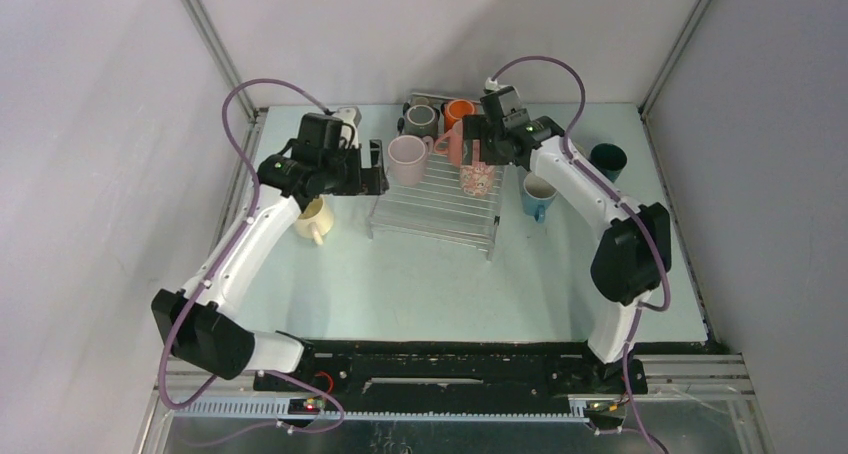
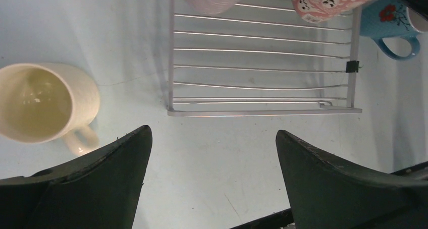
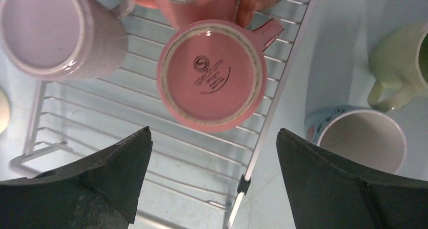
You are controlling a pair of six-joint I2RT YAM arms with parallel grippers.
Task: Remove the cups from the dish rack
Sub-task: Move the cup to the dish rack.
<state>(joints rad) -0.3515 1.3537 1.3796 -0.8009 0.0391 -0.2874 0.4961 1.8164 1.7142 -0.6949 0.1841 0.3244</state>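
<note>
Cups, nine that I can count.

On the dish rack, five: lilac cup, grey cup, orange cup, plain pink cup, speckled pink cup.

On the table, four: cream cup, blue cup, dark teal cup, pale green cup. The pale green one shows clearly only from the right wrist camera.

A rim behind the grey cup may be a tenth; cannot tell.

Dish rack: one.

Arms: two, left arm and right arm.

Purple cables: two, one to each arm.
</note>
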